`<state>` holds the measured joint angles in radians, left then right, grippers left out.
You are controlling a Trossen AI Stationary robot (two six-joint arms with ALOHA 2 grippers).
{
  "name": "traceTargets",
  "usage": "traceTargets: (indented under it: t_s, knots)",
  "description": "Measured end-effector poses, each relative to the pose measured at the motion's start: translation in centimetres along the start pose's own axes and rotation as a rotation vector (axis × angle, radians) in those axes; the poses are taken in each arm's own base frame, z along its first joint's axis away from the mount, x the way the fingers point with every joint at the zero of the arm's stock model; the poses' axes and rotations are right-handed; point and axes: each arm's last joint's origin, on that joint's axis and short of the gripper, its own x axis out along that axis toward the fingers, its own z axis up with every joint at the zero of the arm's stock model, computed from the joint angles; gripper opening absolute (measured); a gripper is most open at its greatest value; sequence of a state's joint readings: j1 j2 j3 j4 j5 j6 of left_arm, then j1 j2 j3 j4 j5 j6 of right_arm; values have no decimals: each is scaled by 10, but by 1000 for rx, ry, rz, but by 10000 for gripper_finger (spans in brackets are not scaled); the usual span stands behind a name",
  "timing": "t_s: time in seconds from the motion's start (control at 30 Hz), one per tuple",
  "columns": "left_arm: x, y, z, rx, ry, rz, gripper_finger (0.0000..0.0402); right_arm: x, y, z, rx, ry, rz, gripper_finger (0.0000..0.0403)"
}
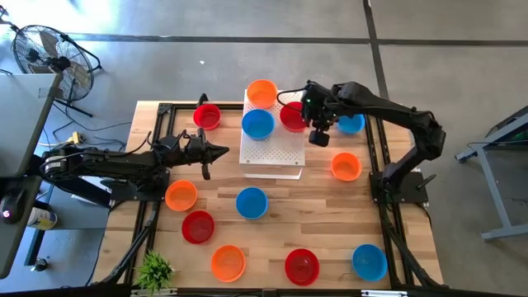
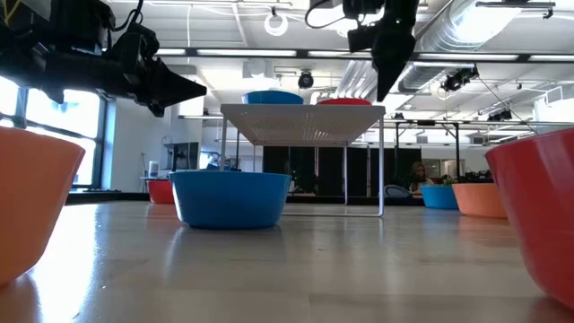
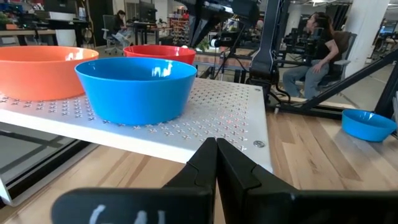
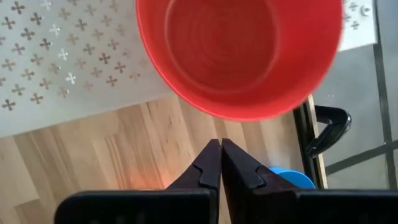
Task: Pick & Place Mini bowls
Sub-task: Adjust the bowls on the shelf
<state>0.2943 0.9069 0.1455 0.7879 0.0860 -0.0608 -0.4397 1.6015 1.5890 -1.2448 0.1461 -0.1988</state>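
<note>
A white perforated board [image 1: 272, 148] stands raised on legs at the table's far middle. Three mini bowls sit on it: an orange one [image 1: 261, 92], a blue one [image 1: 257, 124] and a red one [image 1: 292, 116]. My right gripper [image 4: 219, 149] is shut and points steeply down. It hangs in the air just off the board's right edge, beside the red bowl [image 4: 239, 50], and holds nothing. My left gripper [image 1: 221, 151] is shut and level. It points at the board's left side, in front of the blue bowl [image 3: 137, 87], and is empty.
More bowls stand loose on the wood. There is a red one [image 1: 207, 115] left of the board. A blue one [image 1: 351, 124] and an orange one [image 1: 346, 166] stand to its right. Several lie toward the near edge, such as the blue one [image 1: 252, 202]. A small plant [image 1: 155, 271] stands at the near left corner.
</note>
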Motion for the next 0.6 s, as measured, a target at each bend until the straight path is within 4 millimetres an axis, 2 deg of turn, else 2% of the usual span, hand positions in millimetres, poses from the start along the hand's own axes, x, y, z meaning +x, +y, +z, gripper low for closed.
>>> traceTargets:
  t_s: [0.23, 0.37, 0.6]
  knots:
    - [0, 0, 0, 0, -1, 0, 1, 14, 0, 9, -29, 1, -10, 2]
    - [0, 0, 0, 0, 0, 0, 1, 14, -2, 15, -34, -62, -38, 1]
    - [0, 0, 0, 0, 0, 0, 1, 14, -2, 16, -47, -73, -35, 1]
